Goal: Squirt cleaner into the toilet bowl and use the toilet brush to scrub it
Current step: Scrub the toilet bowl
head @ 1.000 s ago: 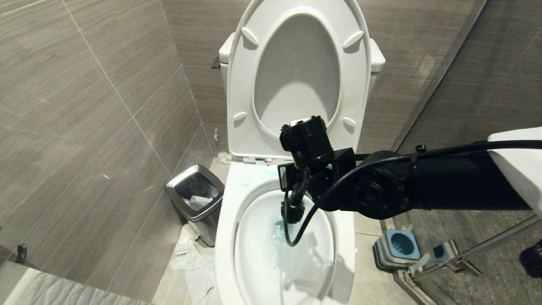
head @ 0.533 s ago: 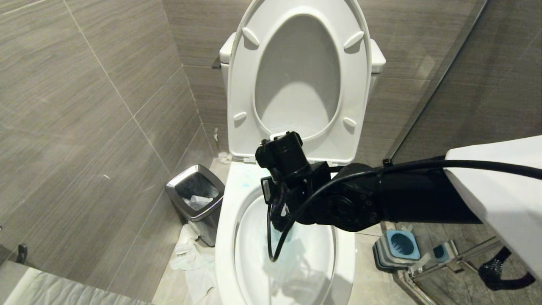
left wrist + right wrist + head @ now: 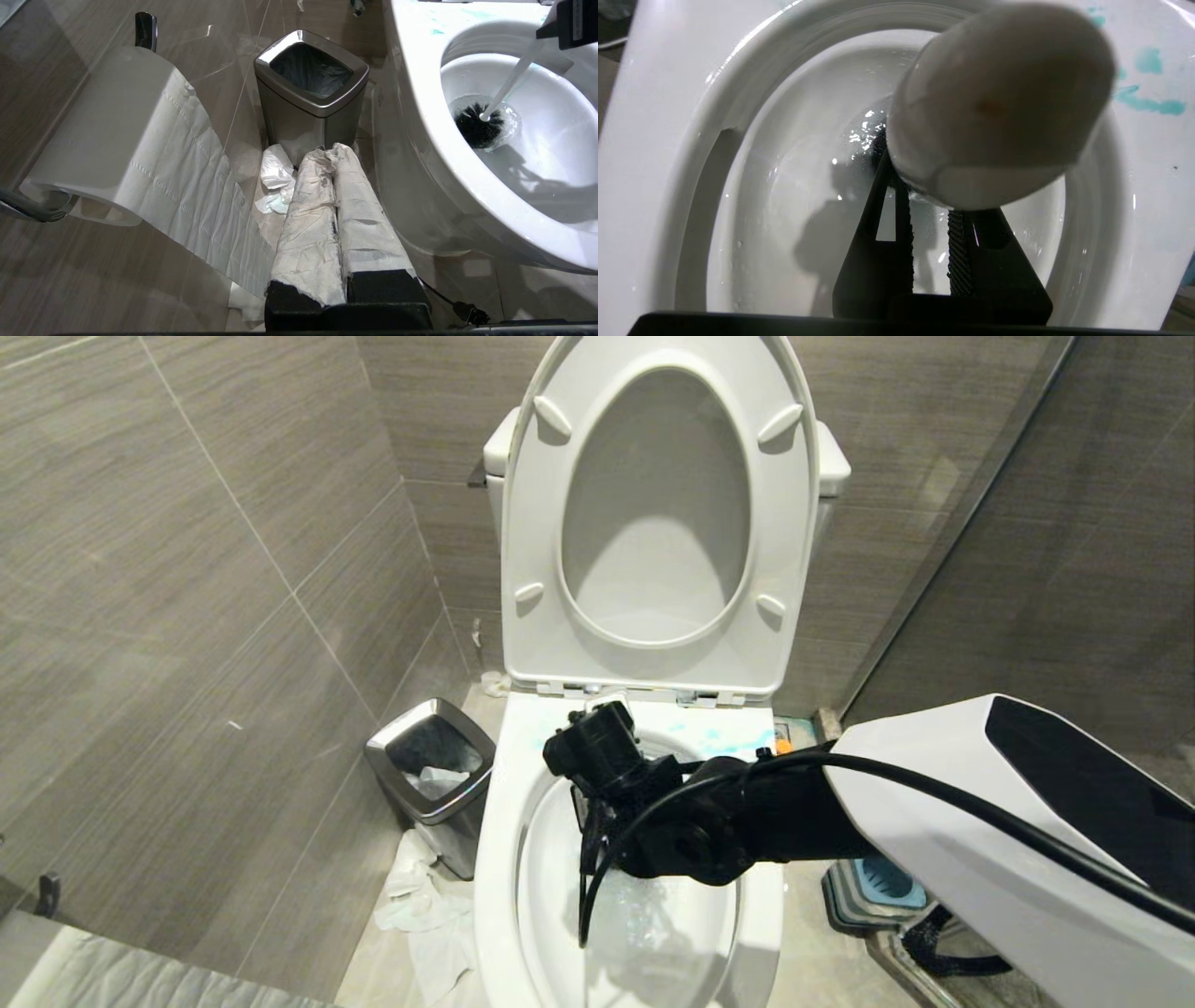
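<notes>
The white toilet bowl (image 3: 495, 859) stands with seat and lid raised. My right gripper (image 3: 597, 821) reaches down into it from the right, shut on the toilet brush's white handle (image 3: 509, 84). The dark brush head (image 3: 476, 128) sits in the water at the bottom of the bowl (image 3: 420, 93). In the right wrist view the handle's rounded end (image 3: 999, 102) hides the tips of my right gripper (image 3: 924, 196) above the bowl (image 3: 654, 140). Blue cleaner smears (image 3: 719, 737) mark the back rim. An orange cap (image 3: 782, 745) shows past my right arm; the cleaner's body is hidden. My left gripper (image 3: 329, 151), paper-wrapped, is parked shut beside the bowl.
A steel-rimmed waste bin (image 3: 431, 775) stands left of the toilet, with crumpled paper (image 3: 420, 905) on the floor in front of it. A paper roll (image 3: 117, 140) hangs on the left wall. The blue and grey brush holder (image 3: 878, 887) sits on the floor at the right.
My right arm has dropped from the height of the seat hinge to the rim and shifted left, pushing the brush deeper into the bowl. The water there now looks churned.
</notes>
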You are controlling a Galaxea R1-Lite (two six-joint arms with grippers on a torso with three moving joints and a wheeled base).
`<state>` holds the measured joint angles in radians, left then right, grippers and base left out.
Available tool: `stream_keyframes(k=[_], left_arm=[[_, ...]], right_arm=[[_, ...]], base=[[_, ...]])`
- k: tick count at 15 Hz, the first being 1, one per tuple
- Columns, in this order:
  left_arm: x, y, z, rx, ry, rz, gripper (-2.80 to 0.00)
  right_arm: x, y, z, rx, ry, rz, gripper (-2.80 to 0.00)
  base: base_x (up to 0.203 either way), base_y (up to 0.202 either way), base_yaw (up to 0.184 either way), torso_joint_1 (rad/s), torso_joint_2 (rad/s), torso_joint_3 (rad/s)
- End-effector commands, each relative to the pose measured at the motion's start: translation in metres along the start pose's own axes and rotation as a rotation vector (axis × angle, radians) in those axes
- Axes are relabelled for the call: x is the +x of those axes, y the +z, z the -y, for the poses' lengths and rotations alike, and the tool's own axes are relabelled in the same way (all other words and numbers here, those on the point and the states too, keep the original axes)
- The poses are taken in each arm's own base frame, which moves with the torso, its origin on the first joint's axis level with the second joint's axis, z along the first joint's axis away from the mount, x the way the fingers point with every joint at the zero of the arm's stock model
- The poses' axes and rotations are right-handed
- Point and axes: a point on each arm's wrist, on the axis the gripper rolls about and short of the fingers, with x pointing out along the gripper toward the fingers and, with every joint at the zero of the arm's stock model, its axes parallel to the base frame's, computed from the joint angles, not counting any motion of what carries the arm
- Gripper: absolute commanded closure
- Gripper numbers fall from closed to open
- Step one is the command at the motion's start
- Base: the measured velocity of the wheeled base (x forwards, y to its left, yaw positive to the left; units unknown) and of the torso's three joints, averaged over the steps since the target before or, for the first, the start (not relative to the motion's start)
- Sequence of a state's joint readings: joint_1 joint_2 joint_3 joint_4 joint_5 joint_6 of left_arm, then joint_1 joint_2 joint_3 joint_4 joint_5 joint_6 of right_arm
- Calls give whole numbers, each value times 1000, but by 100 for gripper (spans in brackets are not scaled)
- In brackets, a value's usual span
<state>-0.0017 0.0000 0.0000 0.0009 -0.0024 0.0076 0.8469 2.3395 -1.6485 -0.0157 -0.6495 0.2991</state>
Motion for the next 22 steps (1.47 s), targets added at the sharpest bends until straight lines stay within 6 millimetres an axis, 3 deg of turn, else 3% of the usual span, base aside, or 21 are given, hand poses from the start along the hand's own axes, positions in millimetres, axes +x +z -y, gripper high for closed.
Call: stream_keyframes(k=[1,4,5,9,14,16,18,22], left_arm=[[0,0,0,0,0,-1,0],[0,0,0,0,0,-1,0],[0,0,0,0,0,-1,0],[0,0,0,0,0,-1,0],[0,0,0,0,0,-2,0],[0,0,0,0,0,-1,0],[0,0,0,0,0,-1,0],[0,0,0,0,0,-1,0]], right_arm=[[-23,17,3,23,26,40,0],[-73,51,12,58,84,120,0],[-81,54,14,54,90,120,0],[-60,37,4,33,74,78,0],[-11,2,-14,0,20,9,0],[-5,-1,-17,13,-1,10,0],[-21,15,-12,39,14,46,0],[-82,68,15,107,66,158,0]], base=[[0,0,0,0,0,0],[0,0,0,0,0,0],[0,0,0,0,0,0],[0,0,0,0,0,0],[0,0,0,0,0,0],[0,0,0,0,0,0],[0,0,0,0,0,0],[0,0,0,0,0,0]])
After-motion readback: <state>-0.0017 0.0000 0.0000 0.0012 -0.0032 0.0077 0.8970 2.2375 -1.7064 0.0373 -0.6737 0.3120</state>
